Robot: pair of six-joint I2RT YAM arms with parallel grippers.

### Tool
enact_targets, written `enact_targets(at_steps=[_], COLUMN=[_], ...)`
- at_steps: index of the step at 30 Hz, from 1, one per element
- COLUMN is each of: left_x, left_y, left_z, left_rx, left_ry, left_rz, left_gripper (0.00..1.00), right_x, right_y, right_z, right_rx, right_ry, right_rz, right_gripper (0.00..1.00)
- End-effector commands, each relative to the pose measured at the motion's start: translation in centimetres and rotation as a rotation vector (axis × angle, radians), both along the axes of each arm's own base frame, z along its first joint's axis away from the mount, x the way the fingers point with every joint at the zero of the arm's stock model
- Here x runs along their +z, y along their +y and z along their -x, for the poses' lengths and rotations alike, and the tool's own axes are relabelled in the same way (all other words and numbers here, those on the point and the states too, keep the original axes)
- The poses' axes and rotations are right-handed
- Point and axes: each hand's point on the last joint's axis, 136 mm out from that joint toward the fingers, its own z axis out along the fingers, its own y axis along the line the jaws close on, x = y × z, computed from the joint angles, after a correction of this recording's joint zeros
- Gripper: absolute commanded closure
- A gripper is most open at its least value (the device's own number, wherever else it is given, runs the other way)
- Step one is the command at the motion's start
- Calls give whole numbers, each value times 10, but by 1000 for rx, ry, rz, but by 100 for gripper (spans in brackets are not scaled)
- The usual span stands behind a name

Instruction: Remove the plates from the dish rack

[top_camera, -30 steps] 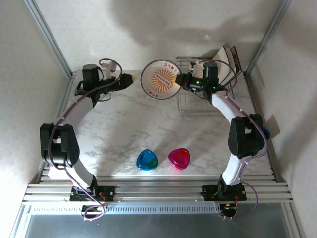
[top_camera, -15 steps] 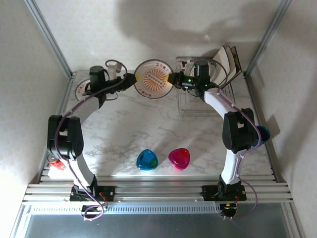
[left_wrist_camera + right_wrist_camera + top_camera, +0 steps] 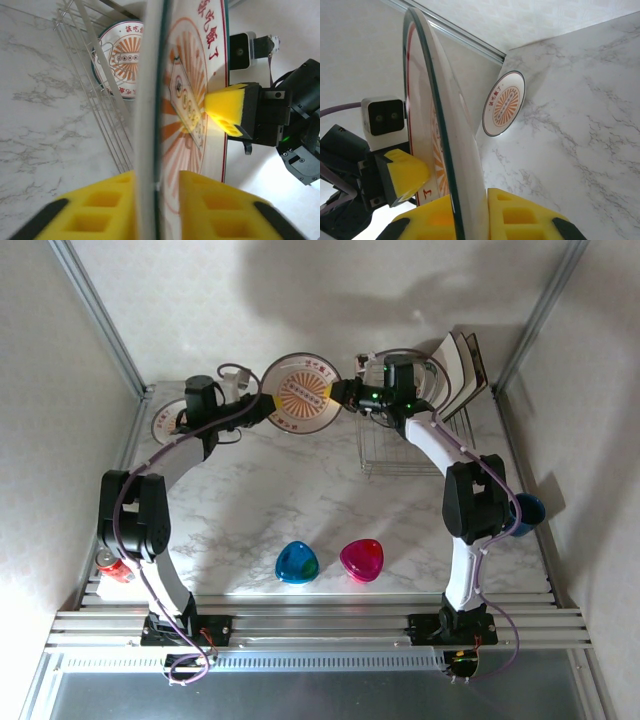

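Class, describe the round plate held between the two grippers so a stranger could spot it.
On the table, find the wire dish rack, far right. Just left of it, a round plate with an orange sunburst is held in mid-air, pinched between the left gripper and right gripper. Its matching plate lies flat on the table.

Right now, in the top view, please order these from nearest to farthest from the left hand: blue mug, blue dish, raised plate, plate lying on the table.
1. Raised plate, between the pads of the left hand.
2. Plate lying on the table, far left, beside its arm.
3. Blue dish, near edge, centre.
4. Blue mug, right edge.
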Motion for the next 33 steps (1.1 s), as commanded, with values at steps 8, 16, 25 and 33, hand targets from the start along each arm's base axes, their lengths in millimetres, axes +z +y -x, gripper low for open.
enact_targets(at_steps=[8,16,25,33], left_x=[-2,-1,-1,-5], left_y=[-2,0,6,43], left_z=[-5,-7,-7,-16], left_rx=[-3,11,28,164], left_ry=[-18,-14,-14,5], left_rz=[-8,-4,-4,16], left_gripper=[100,100,100,100], right_x=[16,13,18,28], right_y=[12,9,-12,-97], right_z=[4,3,1,0], right_rx=[48,34,-19,-181], right_ry=[-40,-36,-56,-18], right_rz=[-12,24,116,336], right_gripper=[100,11,1,1])
